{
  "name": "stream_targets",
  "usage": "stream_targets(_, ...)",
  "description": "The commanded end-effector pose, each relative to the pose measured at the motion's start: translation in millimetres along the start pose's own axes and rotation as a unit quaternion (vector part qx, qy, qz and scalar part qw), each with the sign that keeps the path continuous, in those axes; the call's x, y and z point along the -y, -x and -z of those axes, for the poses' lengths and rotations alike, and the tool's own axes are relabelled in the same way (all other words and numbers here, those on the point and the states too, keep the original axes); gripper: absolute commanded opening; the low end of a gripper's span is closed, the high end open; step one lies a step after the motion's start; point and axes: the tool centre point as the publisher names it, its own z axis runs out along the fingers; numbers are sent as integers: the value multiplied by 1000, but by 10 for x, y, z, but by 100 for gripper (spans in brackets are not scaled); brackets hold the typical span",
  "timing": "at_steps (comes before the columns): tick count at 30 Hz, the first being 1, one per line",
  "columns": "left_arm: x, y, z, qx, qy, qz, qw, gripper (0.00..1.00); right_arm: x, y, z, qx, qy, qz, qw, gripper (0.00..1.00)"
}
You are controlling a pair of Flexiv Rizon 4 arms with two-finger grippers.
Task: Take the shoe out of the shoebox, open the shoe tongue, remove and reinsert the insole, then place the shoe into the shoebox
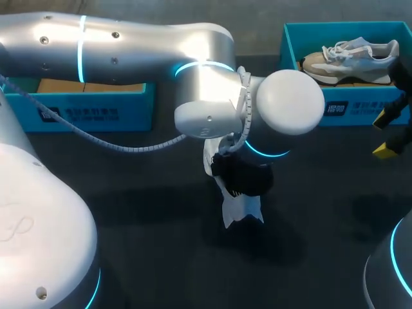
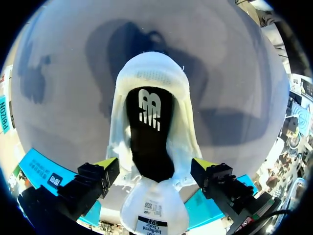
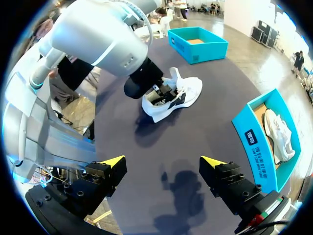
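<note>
At far left sits a teal shoebox with a small printed label on its front, too small for me to read. My left arm reaches to the middle of the table. Its jaws are released and spread to either side of the white shoe standing there. The black insole bears a white logo, and the tongue carries a printed tag. At far right a second shoebox holds a grey-and-white shoe. My right jaws hang released just in front of it.
</note>
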Motion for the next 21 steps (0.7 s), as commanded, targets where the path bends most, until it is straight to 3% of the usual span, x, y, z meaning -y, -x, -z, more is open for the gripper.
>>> stream_targets(1,-40,-53,-55,0,-8,-6,1000,100,-12,18,-6,-1,-2,-1,1000,100)
stream_targets(21,-302,-70,-122,-15,-18,-12,1000,100,-12,18,-6,-1,-2,-1,1000,100)
